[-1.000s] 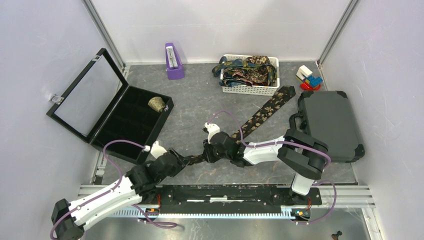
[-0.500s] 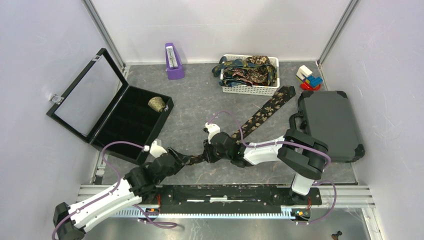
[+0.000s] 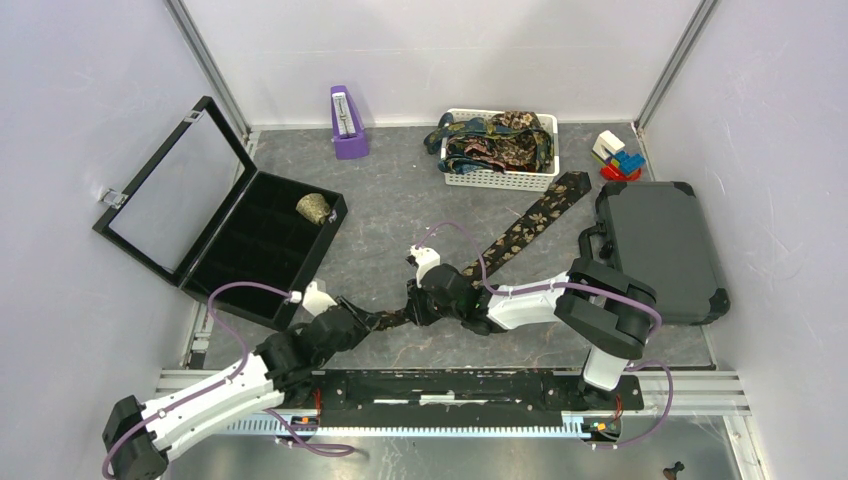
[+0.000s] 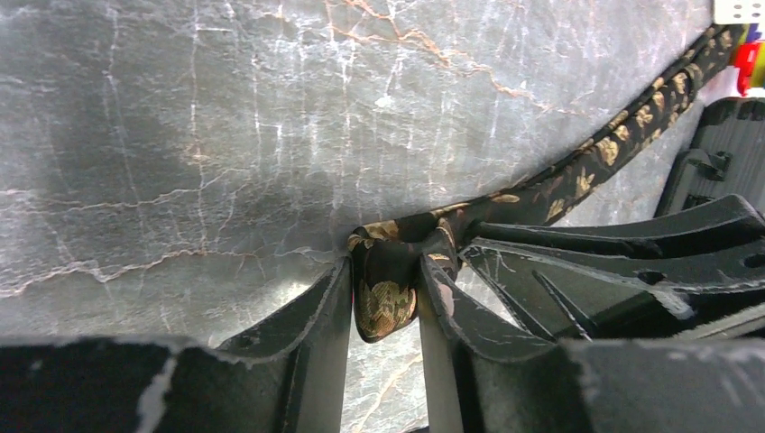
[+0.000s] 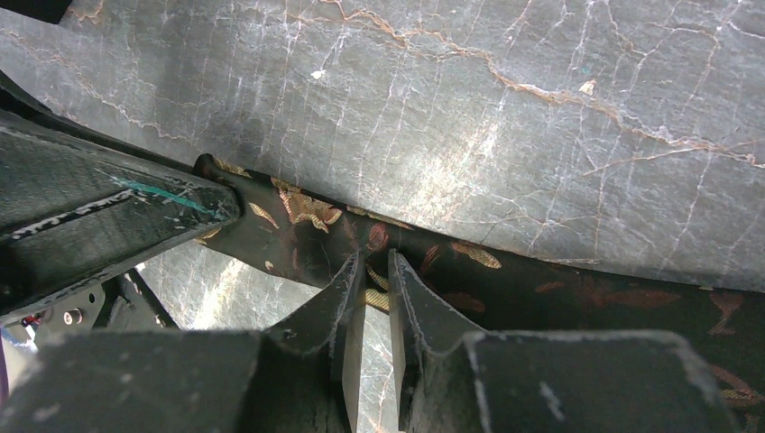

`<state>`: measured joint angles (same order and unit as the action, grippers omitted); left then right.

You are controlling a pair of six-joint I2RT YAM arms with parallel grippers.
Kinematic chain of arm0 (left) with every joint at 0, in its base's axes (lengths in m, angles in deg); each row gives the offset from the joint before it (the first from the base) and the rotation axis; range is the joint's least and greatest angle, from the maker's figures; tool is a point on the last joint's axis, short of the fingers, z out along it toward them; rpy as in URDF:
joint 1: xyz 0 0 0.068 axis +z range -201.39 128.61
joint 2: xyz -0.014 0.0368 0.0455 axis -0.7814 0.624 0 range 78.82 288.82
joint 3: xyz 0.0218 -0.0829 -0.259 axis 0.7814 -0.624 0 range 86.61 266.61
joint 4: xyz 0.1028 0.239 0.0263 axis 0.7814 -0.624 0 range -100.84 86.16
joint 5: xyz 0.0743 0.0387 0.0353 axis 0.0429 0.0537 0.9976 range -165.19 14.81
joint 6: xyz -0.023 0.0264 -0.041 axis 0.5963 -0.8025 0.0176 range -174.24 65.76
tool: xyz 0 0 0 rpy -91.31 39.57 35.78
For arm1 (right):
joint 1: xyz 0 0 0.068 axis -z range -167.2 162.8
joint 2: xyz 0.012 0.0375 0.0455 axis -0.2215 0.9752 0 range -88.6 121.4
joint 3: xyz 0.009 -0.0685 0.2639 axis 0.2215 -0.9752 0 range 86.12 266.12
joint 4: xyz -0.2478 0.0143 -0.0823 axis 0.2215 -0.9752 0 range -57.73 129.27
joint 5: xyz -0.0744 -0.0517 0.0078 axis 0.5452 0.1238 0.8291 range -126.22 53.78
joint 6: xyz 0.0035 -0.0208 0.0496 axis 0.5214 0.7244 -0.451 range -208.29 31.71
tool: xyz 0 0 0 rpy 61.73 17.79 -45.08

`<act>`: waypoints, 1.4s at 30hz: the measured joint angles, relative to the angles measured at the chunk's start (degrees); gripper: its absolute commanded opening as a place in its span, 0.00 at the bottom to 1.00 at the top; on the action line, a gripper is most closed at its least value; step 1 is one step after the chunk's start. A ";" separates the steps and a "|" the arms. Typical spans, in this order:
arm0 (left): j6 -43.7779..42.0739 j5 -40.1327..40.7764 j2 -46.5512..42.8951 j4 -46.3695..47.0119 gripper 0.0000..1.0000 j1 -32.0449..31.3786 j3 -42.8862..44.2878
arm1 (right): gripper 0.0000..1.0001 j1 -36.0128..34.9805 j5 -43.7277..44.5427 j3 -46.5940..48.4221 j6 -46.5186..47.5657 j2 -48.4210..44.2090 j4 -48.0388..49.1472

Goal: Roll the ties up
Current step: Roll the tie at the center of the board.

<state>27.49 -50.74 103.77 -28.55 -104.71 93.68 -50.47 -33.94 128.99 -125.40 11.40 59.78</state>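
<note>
The left gripper (image 4: 385, 275) is closing on the folded end of the dark paisley tie (image 4: 582, 170) between its fingers, the rest of the strip running ahead and rightward across the grey marbled table (image 4: 225, 135).

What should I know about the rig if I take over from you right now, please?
Left gripper: closing on the narrow end of the tie, which is folded over between its fingers.
Right gripper: shut on the same tie, close beside the left one.
The tie lies diagonally on the table, wide end by the grey case. More ties fill the white basket. One rolled bundle, seemingly a tie, sits in the open black box.
Done: perhaps one roll; this one barely started.
Left: roll this tie, then the basket's.
</note>
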 measured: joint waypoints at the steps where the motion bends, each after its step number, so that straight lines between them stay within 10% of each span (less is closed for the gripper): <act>1: 0.04 -0.02 0.68 0.02 0.31 0.00 0.00 | 0.22 0.00 0.00 0.00 0.00 0.00 0.00; 10: 0.70 -0.24 2.51 -0.02 0.03 0.00 -0.02 | 0.22 0.00 -0.35 0.00 0.00 0.02 0.04; 20: -0.04 2.71 2.73 -6.99 0.02 0.00 1.95 | 0.39 -1.03 -0.96 3.37 1.33 -0.33 -2.67; 42: -1.53 5.57 3.58 -15.52 0.02 0.00 7.02 | 0.13 -3.67 -3.74 11.58 -1.11 6.82 -1.01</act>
<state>25.96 -45.17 107.36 -44.07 -104.71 100.70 -54.14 -37.67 140.58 -126.51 18.22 58.78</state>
